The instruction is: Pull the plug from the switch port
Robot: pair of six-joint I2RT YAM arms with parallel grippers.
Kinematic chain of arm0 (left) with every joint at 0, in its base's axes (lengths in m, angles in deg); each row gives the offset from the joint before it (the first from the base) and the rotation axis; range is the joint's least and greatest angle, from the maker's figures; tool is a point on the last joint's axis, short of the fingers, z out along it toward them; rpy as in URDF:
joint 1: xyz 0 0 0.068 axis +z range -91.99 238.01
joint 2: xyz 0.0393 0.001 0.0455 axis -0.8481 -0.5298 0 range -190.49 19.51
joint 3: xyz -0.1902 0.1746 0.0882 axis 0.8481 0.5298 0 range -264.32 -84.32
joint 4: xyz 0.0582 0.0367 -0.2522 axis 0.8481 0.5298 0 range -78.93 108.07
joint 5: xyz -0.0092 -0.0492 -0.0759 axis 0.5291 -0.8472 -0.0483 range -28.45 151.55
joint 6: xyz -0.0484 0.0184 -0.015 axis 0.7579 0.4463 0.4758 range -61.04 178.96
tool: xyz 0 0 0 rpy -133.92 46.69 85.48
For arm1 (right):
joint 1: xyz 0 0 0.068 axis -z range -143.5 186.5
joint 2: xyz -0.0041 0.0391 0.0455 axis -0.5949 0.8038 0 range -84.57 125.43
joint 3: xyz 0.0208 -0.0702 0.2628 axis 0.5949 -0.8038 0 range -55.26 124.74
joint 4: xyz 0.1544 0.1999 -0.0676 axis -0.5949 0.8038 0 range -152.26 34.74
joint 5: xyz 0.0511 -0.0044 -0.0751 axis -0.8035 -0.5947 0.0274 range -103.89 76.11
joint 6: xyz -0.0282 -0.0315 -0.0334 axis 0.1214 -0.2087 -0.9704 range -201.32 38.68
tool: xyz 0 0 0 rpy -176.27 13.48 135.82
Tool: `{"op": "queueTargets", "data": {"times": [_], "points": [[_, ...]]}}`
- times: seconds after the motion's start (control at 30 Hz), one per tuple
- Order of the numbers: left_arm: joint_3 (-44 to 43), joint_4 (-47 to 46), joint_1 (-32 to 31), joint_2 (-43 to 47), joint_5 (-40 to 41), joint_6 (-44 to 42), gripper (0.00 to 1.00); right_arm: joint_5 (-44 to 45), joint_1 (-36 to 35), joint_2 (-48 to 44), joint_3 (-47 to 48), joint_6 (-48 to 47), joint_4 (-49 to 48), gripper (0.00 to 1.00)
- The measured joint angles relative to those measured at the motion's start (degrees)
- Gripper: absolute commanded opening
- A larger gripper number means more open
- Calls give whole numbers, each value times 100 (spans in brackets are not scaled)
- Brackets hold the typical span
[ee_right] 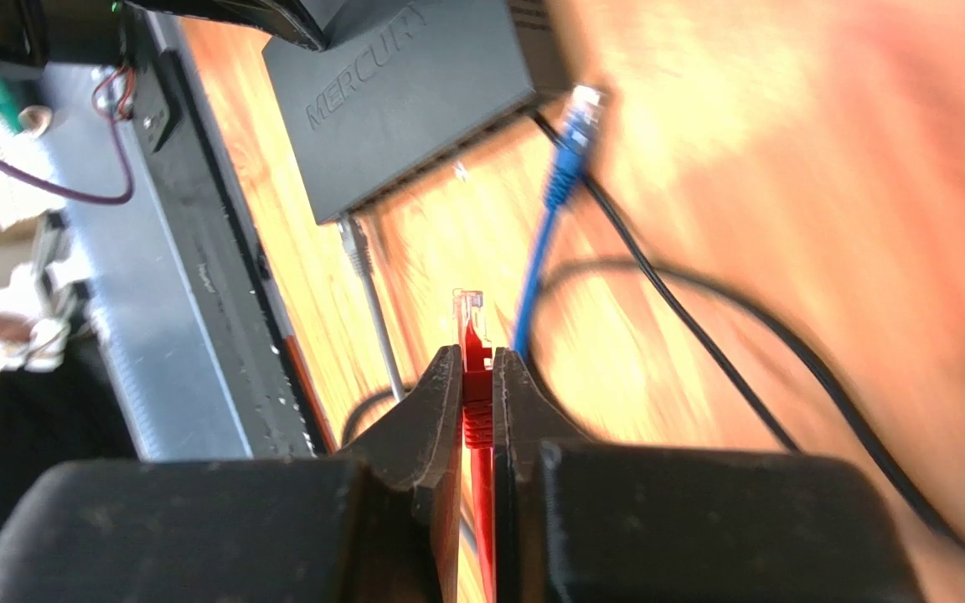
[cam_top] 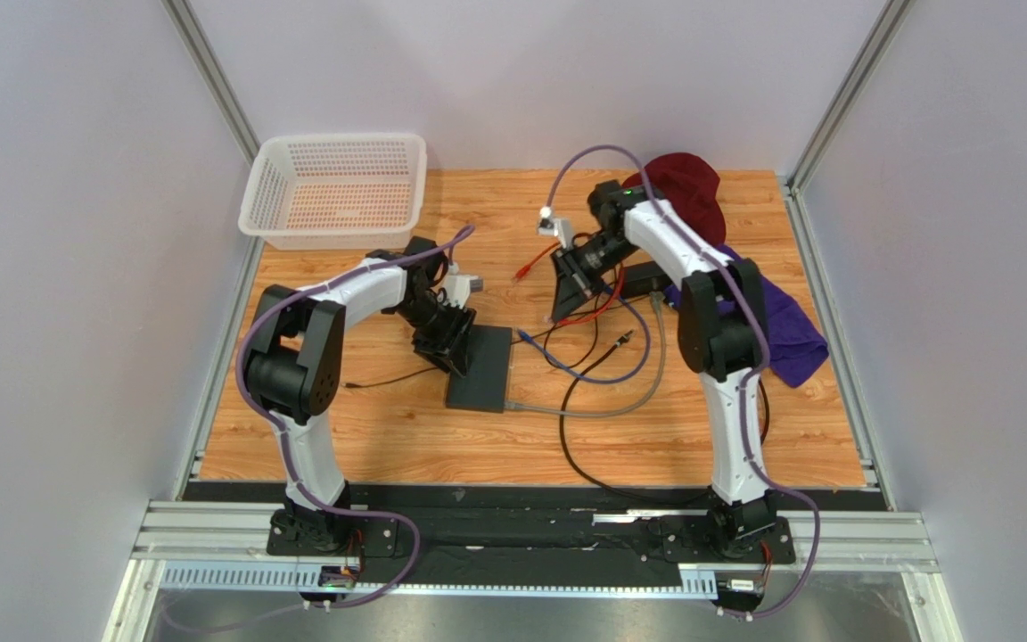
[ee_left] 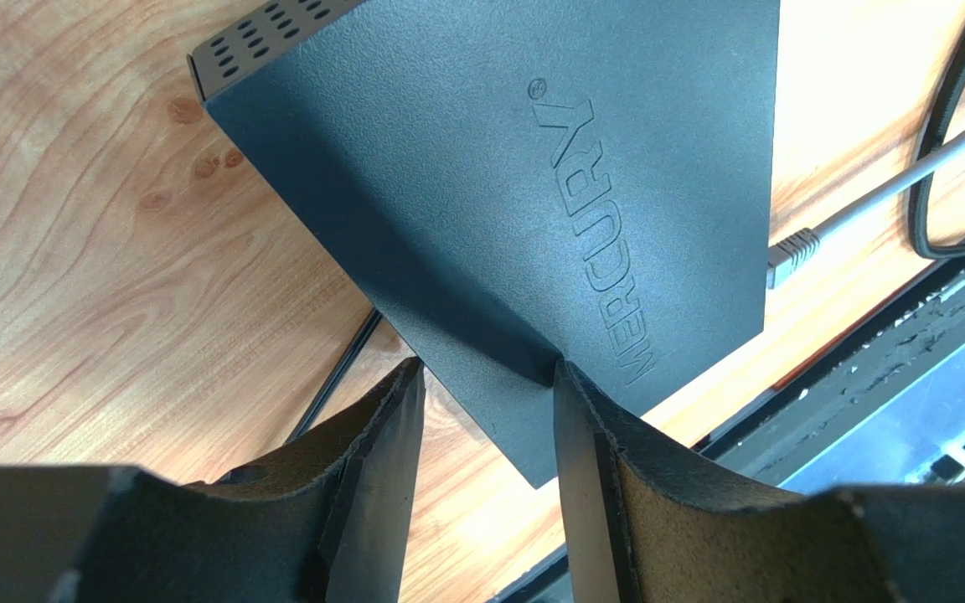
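Observation:
The flat dark grey switch [cam_top: 482, 371] lies mid-table, marked MERCURY [ee_left: 513, 189]. Its port edge [ee_right: 450, 163] faces my right wrist camera. My right gripper [ee_right: 475, 364] is shut on a red plug [ee_right: 469, 329], held in the air clear of the switch, with its clear tip sticking out past the fingers. From above, this gripper [cam_top: 562, 274] hangs a little to the right of the switch. My left gripper [ee_left: 485, 377] is open and straddles the switch's left edge. One finger [ee_left: 582, 427] rests on its top. A loose blue plug [ee_right: 572, 132] lies beside the ports.
A grey cable's plug [ee_left: 792, 251] meets the port edge at one end. Black cables [cam_top: 586, 448] loop across the wood on the right. A white basket [cam_top: 338, 187] stands at the far left; maroon [cam_top: 686, 187] and purple [cam_top: 787, 328] cloths lie at the far right.

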Motion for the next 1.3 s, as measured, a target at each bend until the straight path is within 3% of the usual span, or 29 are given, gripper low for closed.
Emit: {"op": "queueTargets", "data": {"times": [0.2,0.4,0.43,0.5,0.53,0.6,0.63,0.67,0.9,1.1,1.3], "points": [[-24,9,-4,2,33,-59,53,273,695,-835,-181,-118,39,0],[-192,-11,-2,2,127,-83,54,636,1167,-1482,-1172,-223,85,4],[-219,-24,0,2,125,-83,54,713,1241,-1550,-1331,-221,68,14],[-238,-35,0,2,116,-83,54,901,1362,-1705,-1679,-188,-46,19],[-240,-37,0,2,105,-81,54,990,1401,-1801,-1873,-164,-153,30],[-240,-33,0,2,83,-81,54,1185,1464,-2063,-2332,-129,-426,41],[-240,-37,0,2,72,-83,54,1257,1491,-2184,-2516,-90,-533,53],[-240,-33,0,2,63,-81,55,1329,1506,-2343,-2715,-72,-675,55],[-221,-50,-2,13,61,-94,58,1449,1329,-2621,-2527,662,-1628,61],[-48,-57,-2,214,79,-94,61,1801,529,-2909,-2743,1008,-2288,65],[79,-57,-4,1228,269,-76,62,2702,-4,-3552,-2911,1742,-2575,65]]}}
